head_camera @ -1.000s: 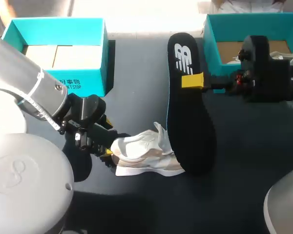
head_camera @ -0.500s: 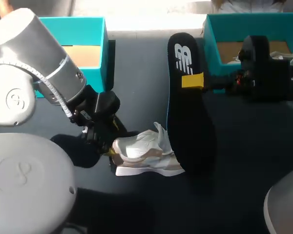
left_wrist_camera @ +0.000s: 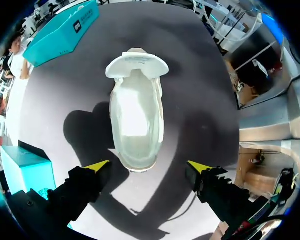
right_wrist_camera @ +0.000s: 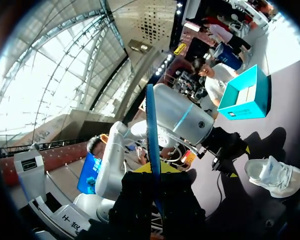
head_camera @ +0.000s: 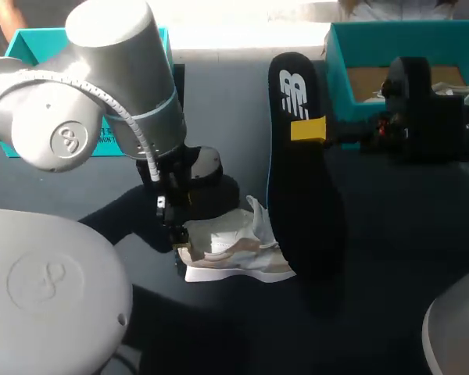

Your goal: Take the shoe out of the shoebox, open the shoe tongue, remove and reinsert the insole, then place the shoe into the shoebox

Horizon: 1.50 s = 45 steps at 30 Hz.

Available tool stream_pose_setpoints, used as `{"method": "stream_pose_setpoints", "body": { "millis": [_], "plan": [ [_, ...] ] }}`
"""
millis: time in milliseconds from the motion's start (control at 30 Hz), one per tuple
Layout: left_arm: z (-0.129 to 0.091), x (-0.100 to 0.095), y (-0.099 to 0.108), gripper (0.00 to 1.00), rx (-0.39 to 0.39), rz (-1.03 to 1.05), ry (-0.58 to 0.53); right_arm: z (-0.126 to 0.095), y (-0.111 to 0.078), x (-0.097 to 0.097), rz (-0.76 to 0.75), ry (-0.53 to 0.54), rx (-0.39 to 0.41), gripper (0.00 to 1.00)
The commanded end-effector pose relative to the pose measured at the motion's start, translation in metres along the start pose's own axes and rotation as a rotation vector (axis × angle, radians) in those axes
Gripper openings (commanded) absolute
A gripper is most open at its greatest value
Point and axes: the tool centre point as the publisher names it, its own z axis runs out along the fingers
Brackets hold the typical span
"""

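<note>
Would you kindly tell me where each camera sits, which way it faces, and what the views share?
Head view: fixed above and behind the robot, looking down on the table; left arm over the white shoe, right tool gripping the black insole.
Left wrist view: on the left wrist, looking down into the shoe; the open left tool flanks its near end.
Right wrist view: on the right wrist, looking along the edge-on insole towards the left arm.
Shared: all three show the shoe.
</note>
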Motion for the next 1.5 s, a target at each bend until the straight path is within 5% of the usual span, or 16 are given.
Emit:
{"method": "stream_pose_setpoints", "body": {
  "millis": [33,400,833,900,967,1100,1500],
  "plan": [
    [0.018,-0.012,-0.008,1.00,-0.030,-0.002,0.008,0.011,-0.003,0.009,0.000,-0.013,-0.040,0.00],
    [0.028,-0.020,-0.012,1.00,-0.030,-0.039,-0.023,0.011,-0.003,0.009,0.000,-0.013,-0.040,0.00],
    [0.042,-0.051,-0.062,1.00,0.056,-0.059,-0.108,0.011,-0.003,0.009,0.000,-0.013,-0.040,0.00],
    [0.049,-0.055,-0.066,0.80,0.057,-0.070,-0.103,0.011,-0.003,0.009,0.000,-0.013,-0.040,0.00],
    [0.055,-0.057,-0.068,0.82,0.077,-0.072,-0.093,0.011,-0.003,0.009,0.000,-0.013,-0.040,0.00],
    [0.066,-0.060,-0.069,0.48,0.085,-0.071,-0.099,0.011,-0.003,0.009,0.000,-0.013,-0.040,0.00],
    [0.091,-0.059,-0.077,0.39,0.097,-0.082,-0.069,0.011,-0.003,0.009,0.000,-0.013,-0.040,0.00]
  ]
}}
